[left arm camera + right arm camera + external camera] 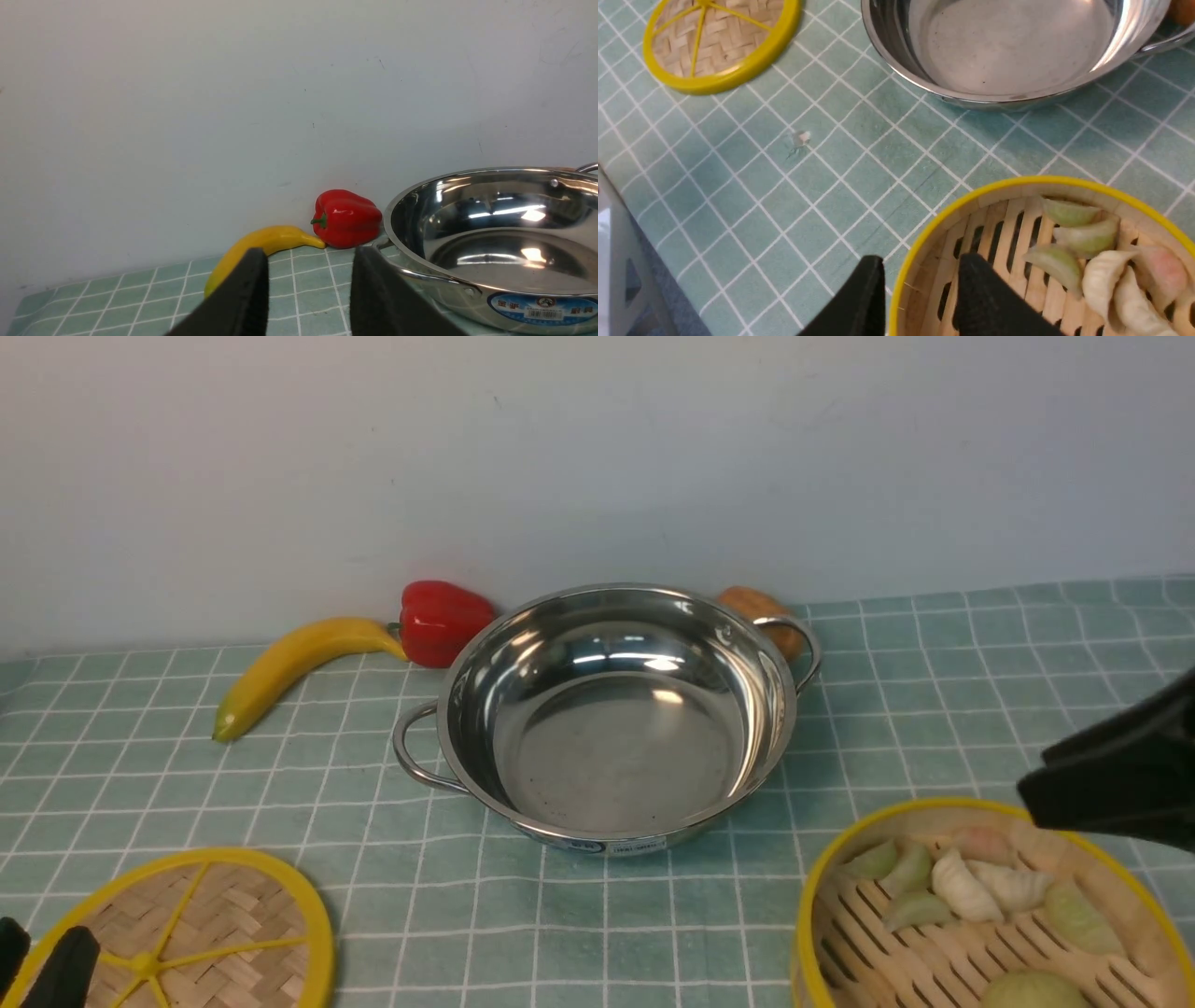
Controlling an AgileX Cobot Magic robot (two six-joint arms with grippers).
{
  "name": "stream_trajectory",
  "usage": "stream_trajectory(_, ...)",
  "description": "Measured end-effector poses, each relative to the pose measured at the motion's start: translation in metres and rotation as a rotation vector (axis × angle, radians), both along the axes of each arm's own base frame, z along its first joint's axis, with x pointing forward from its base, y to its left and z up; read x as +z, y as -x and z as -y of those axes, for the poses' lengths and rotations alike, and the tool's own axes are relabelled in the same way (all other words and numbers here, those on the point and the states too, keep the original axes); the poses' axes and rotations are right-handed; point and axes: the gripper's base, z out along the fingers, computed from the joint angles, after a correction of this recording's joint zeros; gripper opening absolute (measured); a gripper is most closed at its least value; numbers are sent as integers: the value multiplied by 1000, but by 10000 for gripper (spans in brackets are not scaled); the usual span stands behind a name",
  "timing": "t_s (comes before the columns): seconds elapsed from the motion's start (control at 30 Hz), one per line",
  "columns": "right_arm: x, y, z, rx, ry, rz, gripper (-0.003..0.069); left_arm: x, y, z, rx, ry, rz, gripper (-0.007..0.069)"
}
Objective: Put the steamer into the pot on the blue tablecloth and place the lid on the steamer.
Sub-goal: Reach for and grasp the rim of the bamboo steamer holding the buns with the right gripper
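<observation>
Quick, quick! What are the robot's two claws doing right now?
Left gripper: open, holding nothing.
Right gripper: open, jaws high above the rim of the steamer, not clamped yet.

**Teal grid, yellow rims, bright steel**

We see the blue tablecloth (934, 709) as pale teal, ruled into squares by thin white lines. The pot (616, 728) is shiny silver, with a small blue label (544, 305) on its side. Behind the pot to its left lie a yellow banana (289, 667) and a glossy red pepper (443, 621) with a green stem. Behind its right handle is something orange-brown (756, 607).

Nearer than the pot, to its left, the lid (196, 933) is tan weave under a yellow rim and spokes. To the pot's right the steamer (901, 966) is pale bamboo, yellow-rimmed — its dumplings (971, 887) are white, pale green and pinkish. The left gripper (308, 294) and right gripper (920, 289) are black. The wall (597, 448) behind the pot is plain off-white.
</observation>
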Motion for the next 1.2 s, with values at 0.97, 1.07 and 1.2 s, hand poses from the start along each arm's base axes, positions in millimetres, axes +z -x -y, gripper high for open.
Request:
stream_trajectory(0.97,-111,-37,-102,-28,399,-339,318,0,0,0,0,0,0,243)
stream_trajectory(1.07,-113,-31,-111,-21,399,-332,336,0,0,0,0,0,0,243)
stream_trajectory(1.2,-116,-28,-117,-22,410,-322,341,0,0,0,0,0,0,243)
